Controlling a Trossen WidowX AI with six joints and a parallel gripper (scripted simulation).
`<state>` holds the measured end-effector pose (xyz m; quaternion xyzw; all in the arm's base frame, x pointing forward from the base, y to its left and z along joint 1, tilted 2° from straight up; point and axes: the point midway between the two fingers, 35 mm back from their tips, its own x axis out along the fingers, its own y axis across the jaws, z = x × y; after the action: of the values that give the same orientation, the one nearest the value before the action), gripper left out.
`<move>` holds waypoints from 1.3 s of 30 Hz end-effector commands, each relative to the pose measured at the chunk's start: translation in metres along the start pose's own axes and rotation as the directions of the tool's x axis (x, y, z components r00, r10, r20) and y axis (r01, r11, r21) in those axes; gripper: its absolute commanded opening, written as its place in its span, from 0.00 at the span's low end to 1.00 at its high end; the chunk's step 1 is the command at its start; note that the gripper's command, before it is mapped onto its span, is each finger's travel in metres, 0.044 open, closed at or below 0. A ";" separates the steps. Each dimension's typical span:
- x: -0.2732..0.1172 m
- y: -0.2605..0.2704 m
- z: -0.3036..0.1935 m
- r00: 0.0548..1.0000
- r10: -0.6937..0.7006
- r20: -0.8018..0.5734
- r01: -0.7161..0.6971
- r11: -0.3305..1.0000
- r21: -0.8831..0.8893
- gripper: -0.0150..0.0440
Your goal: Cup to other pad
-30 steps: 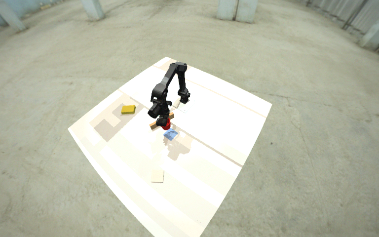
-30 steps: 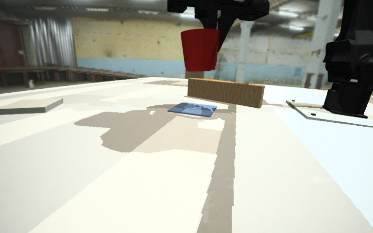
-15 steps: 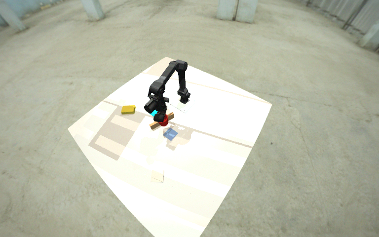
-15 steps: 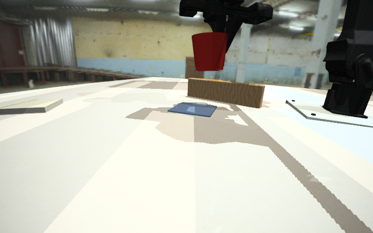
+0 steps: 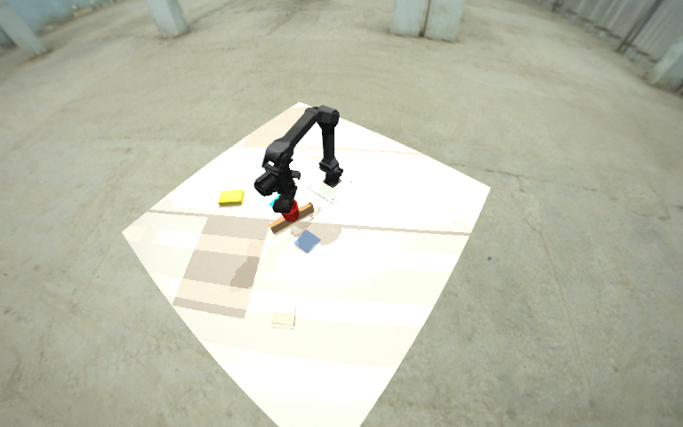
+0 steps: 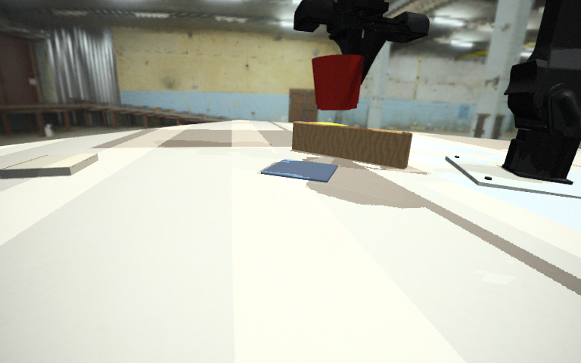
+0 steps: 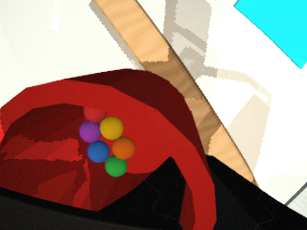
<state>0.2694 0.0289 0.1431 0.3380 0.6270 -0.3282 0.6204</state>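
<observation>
My gripper (image 5: 286, 203) (image 6: 358, 52) (image 7: 191, 164) is shut on the wall of the red cup (image 5: 290, 214) (image 6: 337, 83) (image 7: 53, 92), one finger inside it. The cup hangs nearly upright in the air, roughly over the wooden bar, its bottom above the bar's top in the exterior view. Several coloured marbles (image 7: 111, 127) lie together inside the cup. The blue pad (image 5: 307, 241) (image 6: 299, 170) lies on the near side of the bar, bare. The cyan pad (image 5: 274, 201) (image 7: 280, 29) lies on the far side, partly hidden by the arm in the top view.
The wooden bar (image 5: 277, 225) (image 6: 351, 143) (image 7: 139, 34) stands between the pads as a low barrier. A yellow block (image 5: 230, 197) lies left of the arm in the top view. A beige tile (image 5: 283, 319) (image 6: 47, 164) lies farther off, beyond the blue pad.
</observation>
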 end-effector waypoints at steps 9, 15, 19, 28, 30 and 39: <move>-0.001 -0.021 0.017 1.000 -0.001 0.004 0.001 1.000 -0.003 0.25; -0.001 -0.030 0.025 1.000 -0.002 0.004 0.002 1.000 -0.003 0.25; -0.001 -0.035 0.030 1.000 -0.003 0.005 0.003 1.000 -0.003 0.25; -0.002 -0.048 0.041 1.000 -0.004 0.006 0.004 1.000 -0.003 0.25; -0.002 -0.051 0.043 1.000 -0.004 0.006 0.004 1.000 -0.003 0.25; -0.002 -0.065 0.054 1.000 -0.005 0.007 0.005 1.000 -0.003 0.25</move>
<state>0.2490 -0.0448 0.1438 0.3371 0.6259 -0.3291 0.6216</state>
